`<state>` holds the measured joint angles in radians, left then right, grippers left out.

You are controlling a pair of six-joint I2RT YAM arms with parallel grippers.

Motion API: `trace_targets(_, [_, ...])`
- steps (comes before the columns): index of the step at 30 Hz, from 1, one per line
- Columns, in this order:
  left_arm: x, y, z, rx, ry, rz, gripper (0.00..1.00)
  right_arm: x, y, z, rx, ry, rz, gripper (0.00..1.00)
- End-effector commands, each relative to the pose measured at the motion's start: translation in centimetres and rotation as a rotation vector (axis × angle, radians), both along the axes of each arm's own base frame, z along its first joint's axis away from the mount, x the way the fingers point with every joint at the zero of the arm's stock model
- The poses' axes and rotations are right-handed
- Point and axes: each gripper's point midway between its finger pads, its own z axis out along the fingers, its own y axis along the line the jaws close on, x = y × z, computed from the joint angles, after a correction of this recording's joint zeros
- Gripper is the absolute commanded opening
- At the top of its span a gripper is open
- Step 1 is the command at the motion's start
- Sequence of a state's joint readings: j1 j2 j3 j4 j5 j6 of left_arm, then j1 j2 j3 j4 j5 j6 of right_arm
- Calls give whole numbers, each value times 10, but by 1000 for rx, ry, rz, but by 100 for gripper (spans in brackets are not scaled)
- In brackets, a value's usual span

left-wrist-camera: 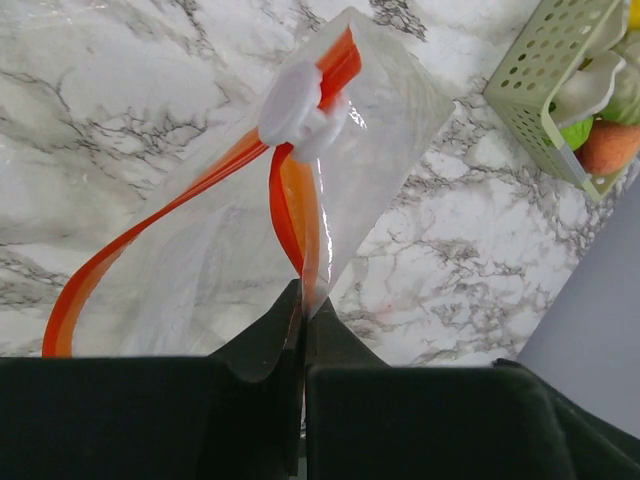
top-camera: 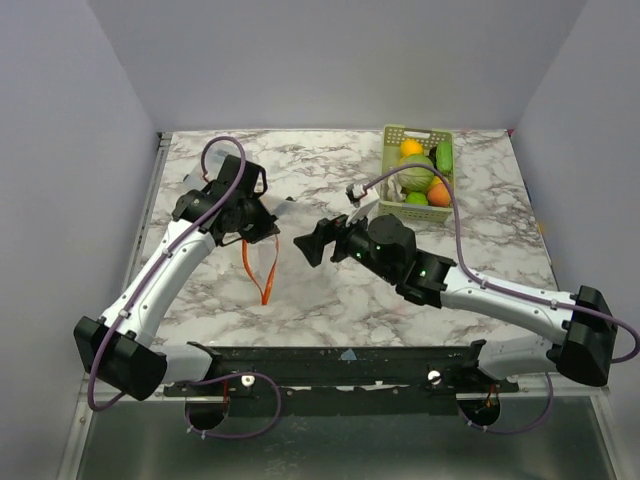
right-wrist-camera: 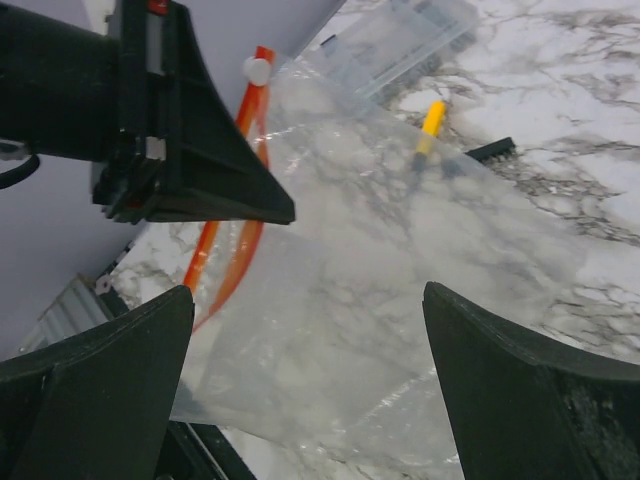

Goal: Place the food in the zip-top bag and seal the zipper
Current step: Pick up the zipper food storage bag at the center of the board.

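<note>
My left gripper is shut on the orange-red zipper of the clear zip-top bag and holds it up off the table; a white slider sits on the strip. In the top view the zipper hangs down in a loop. My right gripper is open and empty, just right of the bag, facing it; the bag fills the right wrist view between my fingers. The food lies in the pale green basket at the back right: yellow, orange and green pieces.
The pale green slotted basket stands at the back right, also in the left wrist view. A clear rigid box and a yellow-tipped item show through the bag in the right wrist view. Grey walls enclose the marble table.
</note>
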<state>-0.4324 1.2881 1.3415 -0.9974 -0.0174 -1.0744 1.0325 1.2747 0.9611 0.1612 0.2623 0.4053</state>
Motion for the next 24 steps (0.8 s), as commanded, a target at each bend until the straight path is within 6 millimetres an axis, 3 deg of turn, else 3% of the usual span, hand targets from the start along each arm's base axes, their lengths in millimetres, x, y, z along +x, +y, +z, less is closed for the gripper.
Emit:
trace_targets(1, [3, -26, 3, -129, -21, -17, 0, -21, 28, -6, 67, 36, 130, 98])
trace_targets(9, [6, -56, 6, -203, -29, -89, 0, -20, 32, -40, -15, 119, 114, 93])
trace_targets(15, [-1, -80, 6, -204, -6, -160, 0, -19, 30, -54, -45, 145, 101, 87])
trace_targets(18, [-3, -86, 5, -196, -7, -171, 0, -10, 21, -64, -79, 159, 26, 73])
trace_targets(21, [-5, -86, 6, -184, -5, -177, 0, -7, 14, -70, -110, 168, -13, 34])
trace_targets(24, [-3, -85, 10, -179, -29, -184, 0, -4, 8, -72, -103, 166, -47, 14])
